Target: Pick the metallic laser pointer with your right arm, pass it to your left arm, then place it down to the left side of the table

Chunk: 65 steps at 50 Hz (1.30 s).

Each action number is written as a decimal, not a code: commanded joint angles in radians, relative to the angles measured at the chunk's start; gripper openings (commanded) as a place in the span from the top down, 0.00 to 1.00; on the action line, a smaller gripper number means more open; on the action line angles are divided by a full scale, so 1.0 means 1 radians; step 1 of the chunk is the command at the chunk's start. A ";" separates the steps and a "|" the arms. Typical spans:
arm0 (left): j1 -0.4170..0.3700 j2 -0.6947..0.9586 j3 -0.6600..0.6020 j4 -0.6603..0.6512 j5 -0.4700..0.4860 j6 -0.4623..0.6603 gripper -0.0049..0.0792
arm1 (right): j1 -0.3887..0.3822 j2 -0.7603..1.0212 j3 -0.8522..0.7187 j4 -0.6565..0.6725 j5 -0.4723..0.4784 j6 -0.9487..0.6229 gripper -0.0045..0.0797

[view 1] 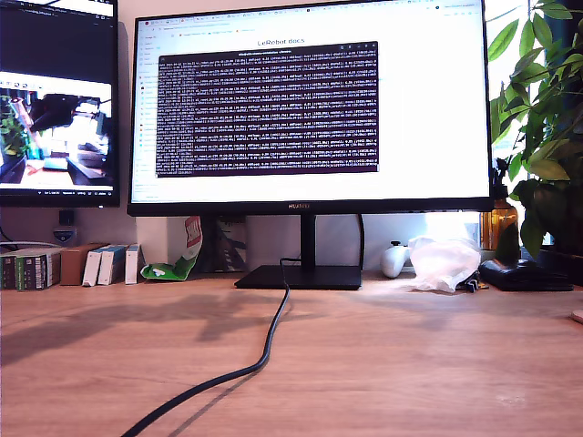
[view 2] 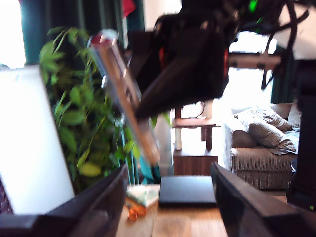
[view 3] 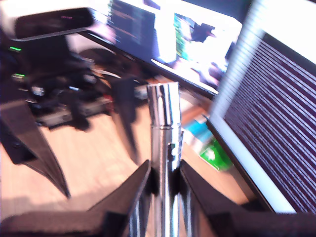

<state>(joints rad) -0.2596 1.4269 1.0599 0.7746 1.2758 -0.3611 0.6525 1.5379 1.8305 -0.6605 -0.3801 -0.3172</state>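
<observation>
The metallic laser pointer (view 3: 164, 113) stands up between the jaws of my second gripper (view 3: 164, 168), which is shut on its lower part. In the first wrist view the same pointer (view 2: 123, 94) hangs tilted in the air, held near its middle by my second gripper (view 2: 143, 111). My first gripper (view 2: 169, 170) is open below and in front of it, apart from the pointer. Its two black wedge jaws also show in the second wrist view, spread wide. The exterior view shows the table (view 1: 410, 364) but no arm and no pointer.
A black cable (view 1: 264, 350) snakes across the table from the monitor stand (view 1: 301, 276). Small boxes (view 1: 100, 264) line the back at the exterior view's left. A plastic bag (view 1: 444, 262) and a plant (view 1: 542, 118) are at its right. A flat black case (view 2: 187, 190) lies on the desk.
</observation>
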 commanded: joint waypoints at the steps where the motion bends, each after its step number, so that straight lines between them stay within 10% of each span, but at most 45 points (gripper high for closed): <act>1: -0.003 -0.015 0.004 0.009 0.002 -0.011 0.36 | 0.022 -0.006 0.003 0.029 -0.020 -0.006 0.96; 44: -0.068 -0.015 0.005 0.169 -0.035 -0.113 0.39 | 0.129 -0.006 0.004 0.121 -0.076 -0.022 0.96; 65: -0.068 -0.015 0.010 0.203 -0.059 -0.136 0.81 | 0.139 -0.006 0.004 0.080 -0.085 -0.023 0.96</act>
<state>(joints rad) -0.3275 1.4265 1.0622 0.9668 1.2381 -0.4911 0.7803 1.5379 1.8305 -0.5709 -0.4553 -0.3416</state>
